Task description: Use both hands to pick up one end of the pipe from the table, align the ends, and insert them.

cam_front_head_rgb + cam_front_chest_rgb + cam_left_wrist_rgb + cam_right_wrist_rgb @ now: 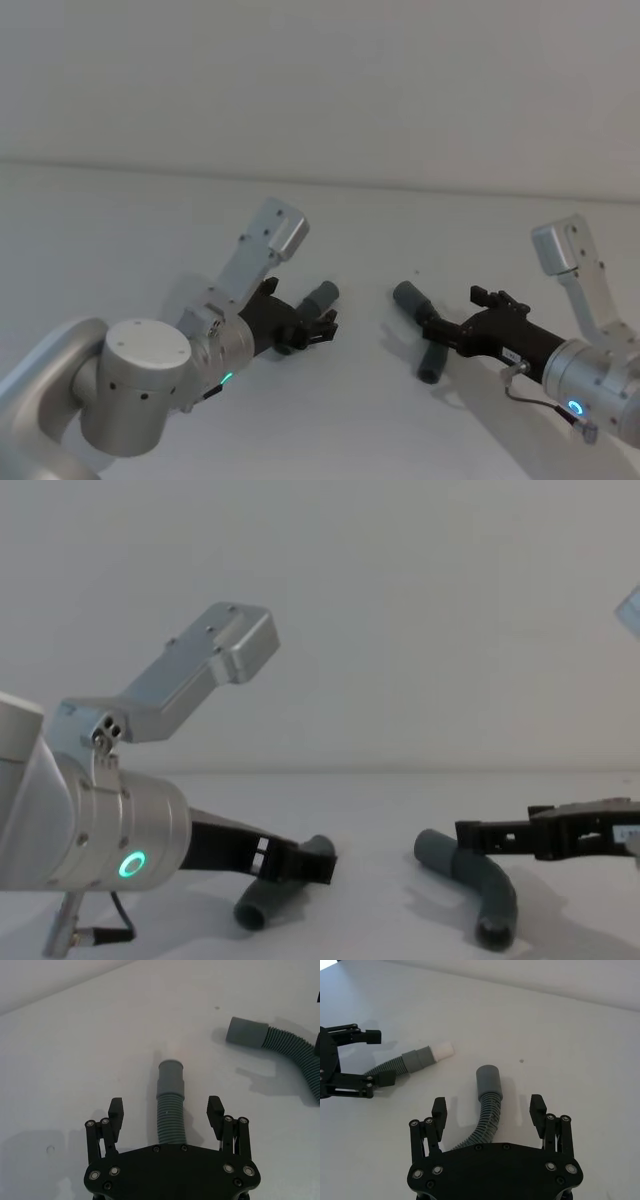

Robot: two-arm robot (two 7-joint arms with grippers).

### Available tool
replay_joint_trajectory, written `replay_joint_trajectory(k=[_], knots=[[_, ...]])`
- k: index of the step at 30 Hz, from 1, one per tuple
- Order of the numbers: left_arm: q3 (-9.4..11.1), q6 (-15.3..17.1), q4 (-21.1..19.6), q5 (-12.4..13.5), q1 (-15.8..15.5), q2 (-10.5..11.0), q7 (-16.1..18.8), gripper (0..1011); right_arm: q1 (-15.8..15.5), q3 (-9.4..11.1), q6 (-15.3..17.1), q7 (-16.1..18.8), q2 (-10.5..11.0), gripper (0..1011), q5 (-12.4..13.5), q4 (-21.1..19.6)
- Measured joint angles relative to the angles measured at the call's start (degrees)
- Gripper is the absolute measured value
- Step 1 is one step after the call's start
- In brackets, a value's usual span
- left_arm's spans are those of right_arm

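Two dark-grey ribbed pipe pieces lie apart on the white table (140, 230). The left piece (322, 296) lies between the fingers of my left gripper (312, 325), which is open and straddles its ribbed middle (171, 1120); the smooth cuff end (170, 1076) points away from the palm. My right gripper (440, 336) is open too and straddles the curved right piece (412, 298), whose cuff (488, 1080) faces the left piece. In the chest view both pieces (262, 902) (482, 880) rest on the table under the grippers (292, 864) (492, 834).
The table is bare white around the two pieces, with a small dark speck (417, 270) behind the gap between them. A plain white wall (320, 80) rises behind the table's far edge.
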Motion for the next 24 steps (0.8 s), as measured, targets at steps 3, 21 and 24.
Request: replay_joint_trajectory(k=[3, 21, 24], knots=[[-0.2, 0.1, -0.2, 0.1, 0.4, 0.0, 0.1, 1001, 0.2, -0.5, -0.6, -0.1, -0.2, 1002, -0.5, 0.7], [-0.9, -0.3, -0.3, 0.8, 0.8, 0.7, -1.0, 1001, 1.2, -2.0, -2.6, -1.4, -2.5, 1002, -2.8, 4.6], [-0.9, -0.6, 0.2, 0.9, 0.4, 0.8, -1.7, 1001, 1.2, -2.1, -2.6, -1.5, -2.8, 1002, -3.1, 5.1]])
